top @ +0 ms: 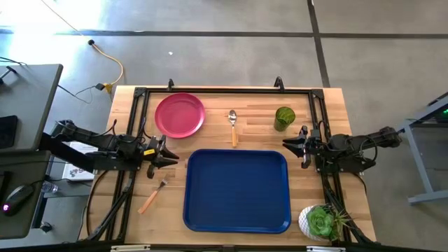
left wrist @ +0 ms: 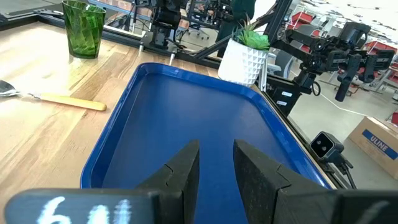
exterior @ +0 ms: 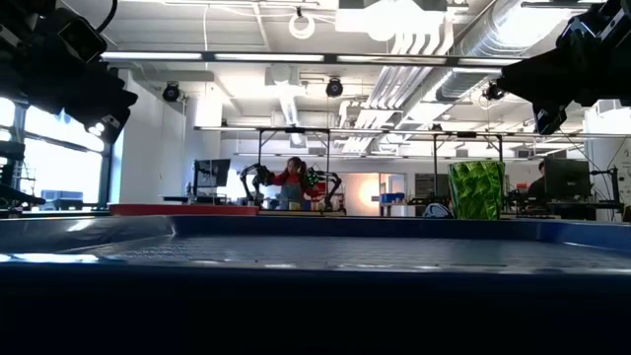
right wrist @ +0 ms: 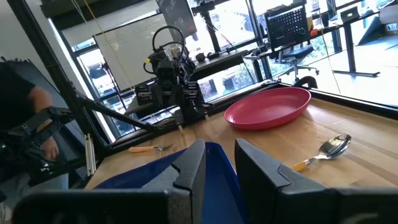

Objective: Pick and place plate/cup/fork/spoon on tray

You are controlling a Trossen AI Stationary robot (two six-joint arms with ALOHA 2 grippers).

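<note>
The blue tray (top: 236, 190) lies in the table's near middle. The pink-red plate (top: 180, 115) lies flat at the far left, and shows in the right wrist view (right wrist: 268, 107). The spoon (top: 233, 127) lies beyond the tray's far edge, bowl away from it. The green cup (top: 284, 117) stands upright at the far right. The fork (top: 152, 196) lies left of the tray. My left gripper (top: 173, 154) is open and empty at the tray's left. My right gripper (top: 288, 145) is open and empty at the tray's far right corner.
A succulent in a white pot (top: 320, 222) stands at the table's near right corner. A black frame runs along the table's far and side edges (top: 224, 89). Bare wood lies between the plate, the spoon and the cup.
</note>
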